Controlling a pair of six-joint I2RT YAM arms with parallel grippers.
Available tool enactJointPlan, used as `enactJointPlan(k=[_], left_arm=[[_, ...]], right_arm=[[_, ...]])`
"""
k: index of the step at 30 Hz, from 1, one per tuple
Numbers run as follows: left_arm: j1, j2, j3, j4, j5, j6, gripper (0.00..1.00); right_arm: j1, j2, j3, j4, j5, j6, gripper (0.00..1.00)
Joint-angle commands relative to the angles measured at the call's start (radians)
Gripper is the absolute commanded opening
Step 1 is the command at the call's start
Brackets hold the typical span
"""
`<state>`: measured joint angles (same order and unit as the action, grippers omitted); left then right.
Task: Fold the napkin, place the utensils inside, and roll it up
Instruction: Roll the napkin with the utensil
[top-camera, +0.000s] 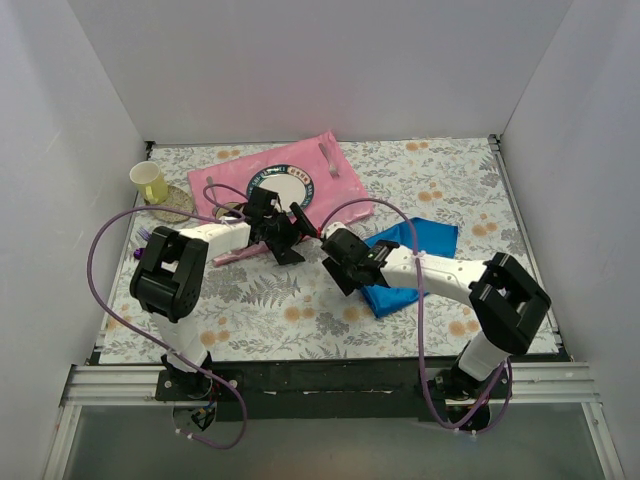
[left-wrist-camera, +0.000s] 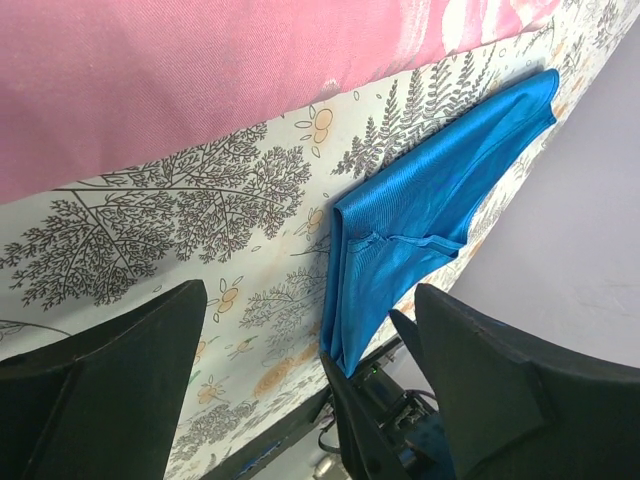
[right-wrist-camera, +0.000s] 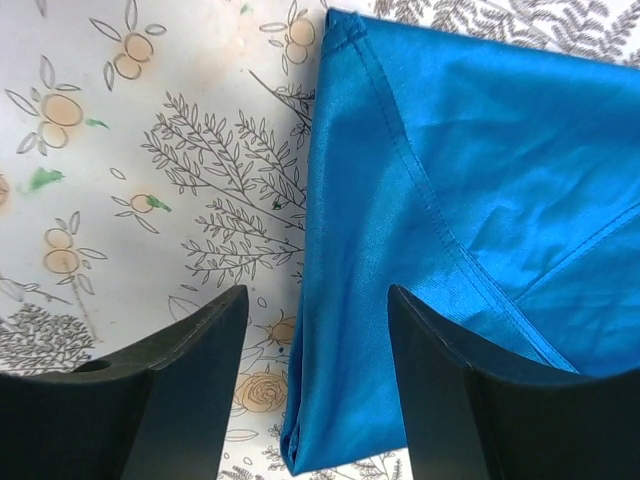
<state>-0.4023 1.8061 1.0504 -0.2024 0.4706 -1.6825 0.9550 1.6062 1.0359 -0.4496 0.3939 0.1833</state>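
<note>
In the upper left of the top view a yellow cup (top-camera: 149, 181) stands; right of it lies the pink placemat (top-camera: 262, 172); below the mat the left gripper (top-camera: 288, 238) hangs released, jaws wide and empty; the right gripper (top-camera: 338, 268) is also released (fingers apart over the cloth edge); the blue napkin (top-camera: 430, 235) lies folded right of centre on the floral table (top-camera: 560, 220).

Sheeny blue cloth napkin (right-wrist-camera: 480, 150), woven pink placemat (left-wrist-camera: 200, 70)
</note>
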Motion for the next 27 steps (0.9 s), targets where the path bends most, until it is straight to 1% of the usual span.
enactJointPlan(k=[1, 6, 14, 21, 25, 27], left_arm=[[0.0, -0.07, 0.031, -0.045, -0.045, -0.013, 0.85], [0.005, -0.085, 0.019, -0.049, -0.081, -0.02, 0.85], [0.008, -0.074, 0.008, -0.037, -0.059, -0.017, 0.83], [0.008, -0.105, -0.021, -0.037, -0.069, -0.013, 0.84], [0.008, -0.108, -0.044, -0.031, -0.066, -0.013, 0.84], [0.008, -0.113, -0.049, -0.029, -0.066, -0.009, 0.84]], right_arm=[[-0.001, 0.047, -0.01, 0.011, 0.032, 0.001, 0.64], [-0.001, 0.07, -0.025, 0.028, 0.057, -0.002, 0.61], [-0.008, 0.113, -0.053, 0.057, 0.079, 0.011, 0.58], [-0.036, 0.116, -0.112, 0.081, 0.08, 0.051, 0.47], [-0.047, 0.121, -0.128, 0.089, 0.088, 0.054, 0.45], [-0.056, 0.115, -0.132, 0.095, 0.074, 0.045, 0.41]])
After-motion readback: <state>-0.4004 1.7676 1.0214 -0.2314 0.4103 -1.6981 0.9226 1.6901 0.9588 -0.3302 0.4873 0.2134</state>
